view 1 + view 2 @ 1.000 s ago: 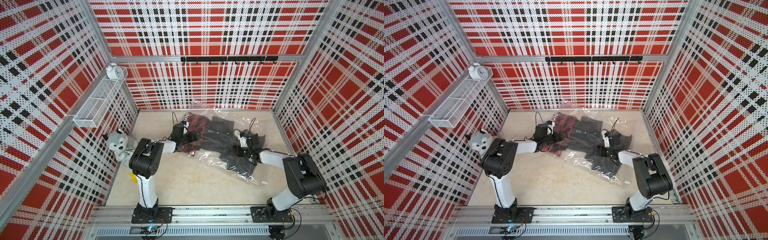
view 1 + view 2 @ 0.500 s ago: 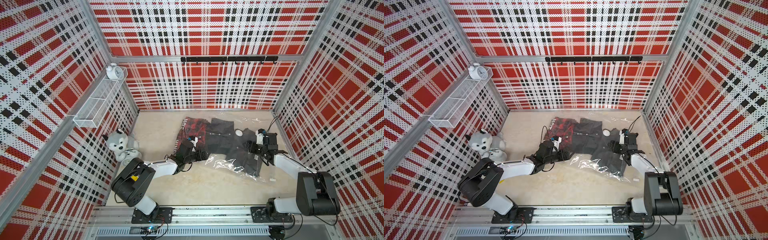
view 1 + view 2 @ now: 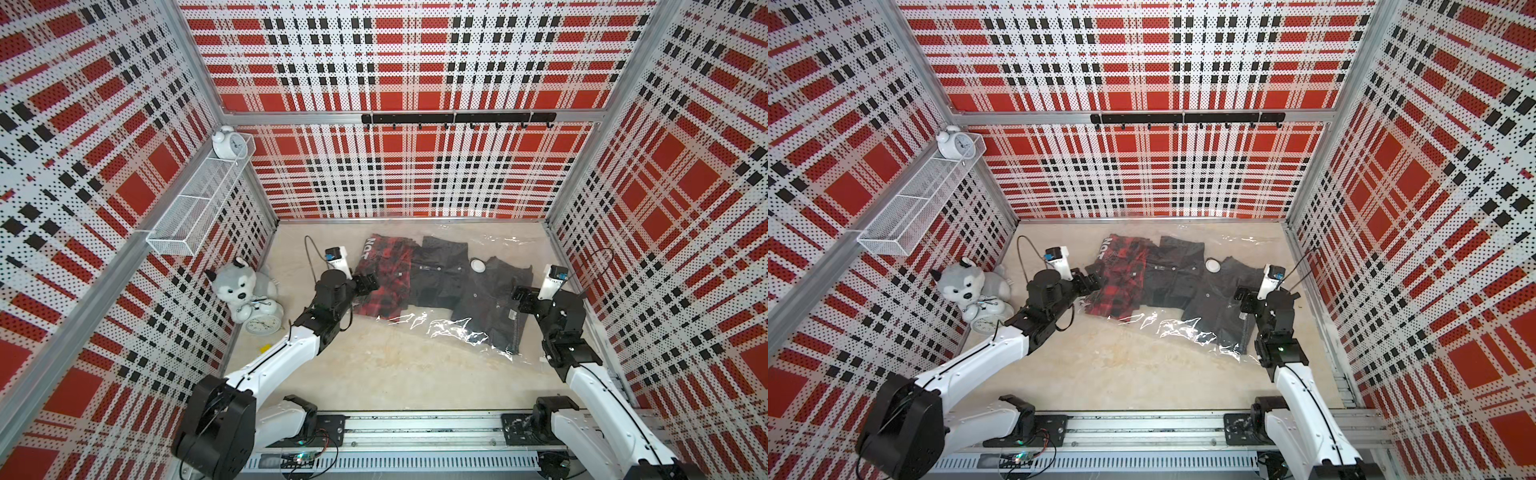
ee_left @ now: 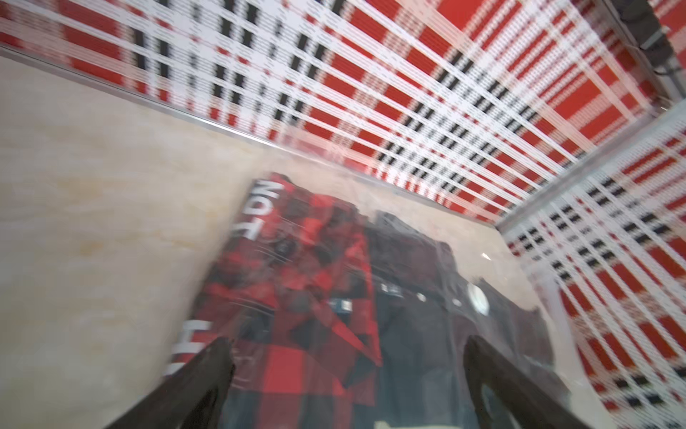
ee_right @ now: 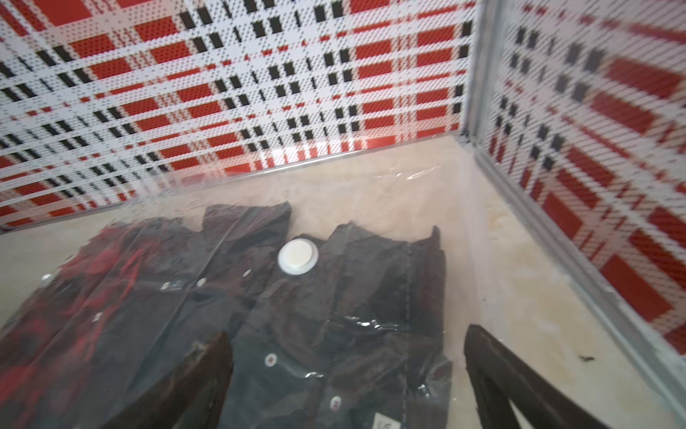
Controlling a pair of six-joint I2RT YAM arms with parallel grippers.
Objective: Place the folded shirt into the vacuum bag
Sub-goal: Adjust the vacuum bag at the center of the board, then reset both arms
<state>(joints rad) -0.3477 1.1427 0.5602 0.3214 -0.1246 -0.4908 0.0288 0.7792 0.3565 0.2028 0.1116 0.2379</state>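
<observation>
The vacuum bag [image 3: 440, 328] [image 3: 1167, 326] lies flat on the floor near the back wall, clear and glossy, with its white valve cap [image 3: 478, 265] [image 5: 298, 256] on top. Under its plastic lie a red plaid folded shirt [image 3: 384, 276] [image 4: 297, 282], a dark shirt [image 3: 440, 270] and a grey shirt [image 3: 490, 303] [image 5: 352, 289]. My left gripper [image 3: 368, 282] [image 4: 347, 345] is open in the air near the plaid shirt's left end. Open too, my right gripper [image 3: 521, 299] [image 5: 347, 334] hovers over the grey shirt's right edge. Neither holds anything.
A plush husky [image 3: 239, 286] and an alarm clock [image 3: 262, 323] sit by the left wall. A wire shelf [image 3: 199, 208] with another clock [image 3: 226, 143] hangs on that wall. A hook rail [image 3: 457, 118] crosses the back wall. The right wall stands close to the bag.
The bag with the shirts has settled flat. Both grippers have let go of it and opened wider, and both now hover higher.
</observation>
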